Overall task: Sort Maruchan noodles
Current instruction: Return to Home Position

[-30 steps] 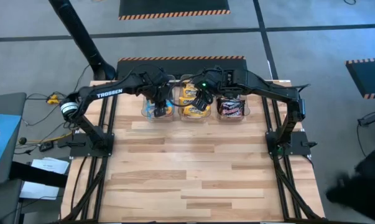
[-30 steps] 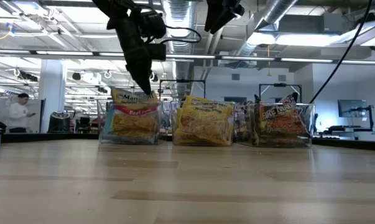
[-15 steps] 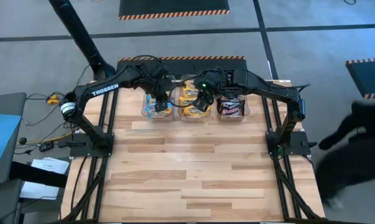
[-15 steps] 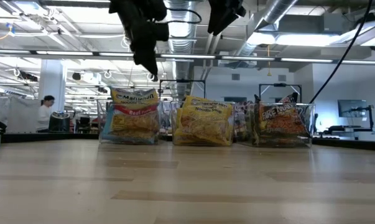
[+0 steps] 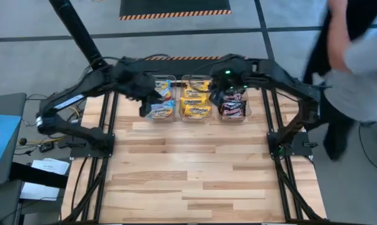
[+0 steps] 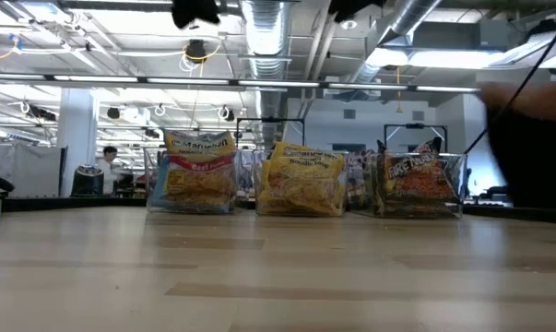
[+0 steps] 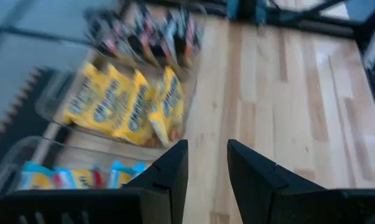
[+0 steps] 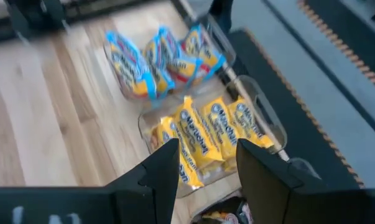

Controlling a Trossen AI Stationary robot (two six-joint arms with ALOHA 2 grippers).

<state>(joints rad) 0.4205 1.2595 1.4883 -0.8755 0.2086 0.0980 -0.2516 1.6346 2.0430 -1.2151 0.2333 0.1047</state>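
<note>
Table (image 5: 188,175): light wood planks, smooth, low-sheen finish, grain visible.

Clear bins (image 6: 152,184), along the table's 12 o'clock edge: transparent hard plastic with glossy walls.

Yellow packets (image 8: 206,134), blue packets (image 8: 150,59) and dark packets (image 6: 416,180): glossy printed plastic film, creased, catching highlights.

Left gripper (image 7: 207,144) and right gripper (image 8: 209,146): dark matt fingers, plastic by the look, with flat smooth faces.

Frame rails (image 5: 107,134) at the table's 3 and 9 o'clock sides: black metal, matt.

Floor (image 5: 188,37): grey, matt, smooth.
</note>
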